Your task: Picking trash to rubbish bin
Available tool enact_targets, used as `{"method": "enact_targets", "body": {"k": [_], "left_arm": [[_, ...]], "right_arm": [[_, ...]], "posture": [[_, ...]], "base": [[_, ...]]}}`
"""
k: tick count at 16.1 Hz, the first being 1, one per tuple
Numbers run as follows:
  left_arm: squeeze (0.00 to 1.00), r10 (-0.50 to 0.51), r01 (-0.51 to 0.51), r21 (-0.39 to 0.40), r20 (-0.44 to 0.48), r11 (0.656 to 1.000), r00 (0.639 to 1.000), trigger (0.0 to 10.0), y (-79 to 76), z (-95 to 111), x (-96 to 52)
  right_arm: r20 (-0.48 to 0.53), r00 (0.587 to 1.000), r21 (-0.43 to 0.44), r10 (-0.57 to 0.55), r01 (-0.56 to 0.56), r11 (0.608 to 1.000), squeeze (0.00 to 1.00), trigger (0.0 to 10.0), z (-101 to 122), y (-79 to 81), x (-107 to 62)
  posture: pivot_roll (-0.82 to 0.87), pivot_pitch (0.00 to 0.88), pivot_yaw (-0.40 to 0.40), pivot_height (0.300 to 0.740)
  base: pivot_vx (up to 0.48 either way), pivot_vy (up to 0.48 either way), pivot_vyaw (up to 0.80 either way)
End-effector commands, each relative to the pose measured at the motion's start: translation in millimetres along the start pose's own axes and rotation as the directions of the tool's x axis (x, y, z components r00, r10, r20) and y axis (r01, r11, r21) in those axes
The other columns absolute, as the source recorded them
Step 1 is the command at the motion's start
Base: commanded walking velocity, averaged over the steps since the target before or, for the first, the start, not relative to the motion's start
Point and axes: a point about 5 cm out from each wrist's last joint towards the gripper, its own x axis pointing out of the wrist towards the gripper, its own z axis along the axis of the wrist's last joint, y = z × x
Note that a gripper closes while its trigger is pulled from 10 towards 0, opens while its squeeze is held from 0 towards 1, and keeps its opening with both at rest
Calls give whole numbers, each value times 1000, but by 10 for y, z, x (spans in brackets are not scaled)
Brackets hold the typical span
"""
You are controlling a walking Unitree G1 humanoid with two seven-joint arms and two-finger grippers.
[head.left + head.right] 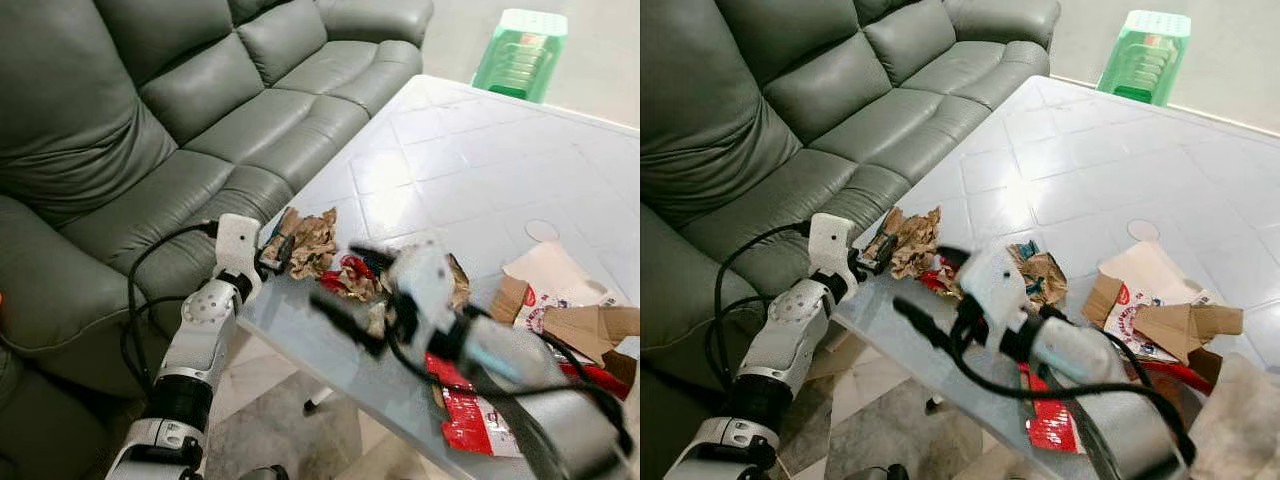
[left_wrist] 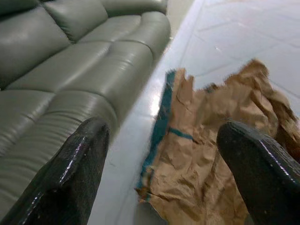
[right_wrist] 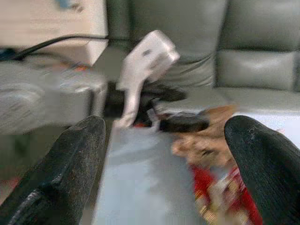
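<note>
1. Right claw [image 1: 355, 295], blurred and nearest in the left eye view, hangs spread over the tabletop [image 1: 470, 160] above red wrappers [image 1: 462, 415]; the left claw [image 1: 277, 250] meets crumpled brown paper [image 1: 310, 240] at the edge by the sofa [image 1: 150, 130].
2. Left wrist view: fingers [image 2: 75, 173] spread around the brown paper.
3. Right wrist view: fingers [image 3: 70, 164] wide apart, facing the left claw.

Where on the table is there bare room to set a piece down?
Free: the far half of the table, toward the green stool. Crowded: the near edge, with crumpled brown paper, red wrappers and torn cardboard.
</note>
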Motion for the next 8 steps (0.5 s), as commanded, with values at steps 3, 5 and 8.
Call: {"method": "enact_targets", "body": {"k": [3, 5, 8], "left_arm": [[0, -133, 133, -5, 12, 991, 991, 10000, -202, 19, 105], [0, -147, 148, 9, -8, 989, 989, 10000, -242, -12, 136], [0, -140, 143, 49, -67, 989, 988, 10000, -223, -87, 177]], "right_arm": [[-70, 996, -17, 58, -59, 998, 0, 10000, 35, 60, -95], [-84, 995, -23, 53, -56, 998, 0, 10000, 32, 43, -105], [-90, 994, -19, 58, -60, 998, 0, 10000, 34, 53, -103]], "posture": [[-172, 143, 34, 740], [-176, 142, 34, 740], [-180, 138, 33, 740]], "base": [[0, 0, 0], [0, 0, 0], [0, 0, 0]]}}
